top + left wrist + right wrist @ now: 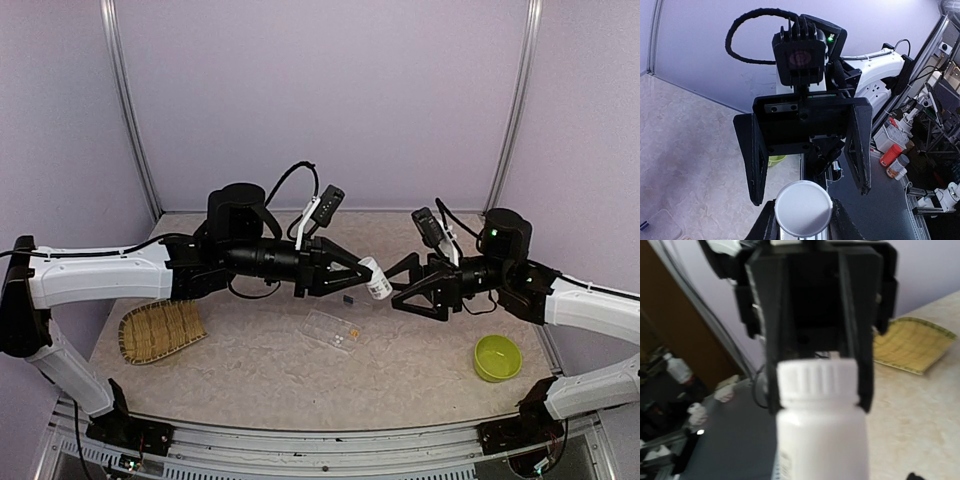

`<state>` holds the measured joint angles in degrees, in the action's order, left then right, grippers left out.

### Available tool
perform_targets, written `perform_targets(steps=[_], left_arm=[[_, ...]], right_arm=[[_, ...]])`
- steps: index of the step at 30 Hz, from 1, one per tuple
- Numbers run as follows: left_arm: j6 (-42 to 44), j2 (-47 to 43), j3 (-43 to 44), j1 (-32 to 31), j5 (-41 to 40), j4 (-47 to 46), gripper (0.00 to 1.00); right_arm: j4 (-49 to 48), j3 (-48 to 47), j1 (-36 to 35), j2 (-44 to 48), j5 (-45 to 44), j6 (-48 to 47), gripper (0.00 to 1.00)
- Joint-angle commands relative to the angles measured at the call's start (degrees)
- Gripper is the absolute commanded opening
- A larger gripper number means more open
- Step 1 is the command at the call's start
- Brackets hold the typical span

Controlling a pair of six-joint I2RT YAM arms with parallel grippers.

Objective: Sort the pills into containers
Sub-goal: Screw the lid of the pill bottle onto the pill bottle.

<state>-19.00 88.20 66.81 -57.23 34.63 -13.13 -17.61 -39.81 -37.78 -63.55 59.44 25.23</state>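
Above the speckled beige tabletop (420, 350), the left pincer (362, 270) is clamped narrow on the ribbed cap of a white plastic pill bottle (378, 283). It holds the bottle sideways so the body points at the right pincer (398, 285), which stands wide at that body, probably to take it for uncapping. Below lies the flat clear plastic compartment box (330, 328), with orange-yellow pills (352, 333) inside and one small dark piece (347, 298) just beside it.

blocked: bottle (377, 279) between left tool (362, 271) and right tool (399, 289) | free: table (420, 372) front-centre
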Motion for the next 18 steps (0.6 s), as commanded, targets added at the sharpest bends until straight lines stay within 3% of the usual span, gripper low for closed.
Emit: perform_targets(steps=[1,18], left_arm=[[0.6,-0.6,2.1,0.1,3.5,-1.0,0.11],[-4.5,2.0,2.8,-0.1,6.0,-3.7,0.11]], right_arm=[[-5.5,-1.8,0.5,-0.9,5.1,4.9,0.89],[-6.8,-3.2,-0.1,-5.3,8.0,6.7,0.63]])
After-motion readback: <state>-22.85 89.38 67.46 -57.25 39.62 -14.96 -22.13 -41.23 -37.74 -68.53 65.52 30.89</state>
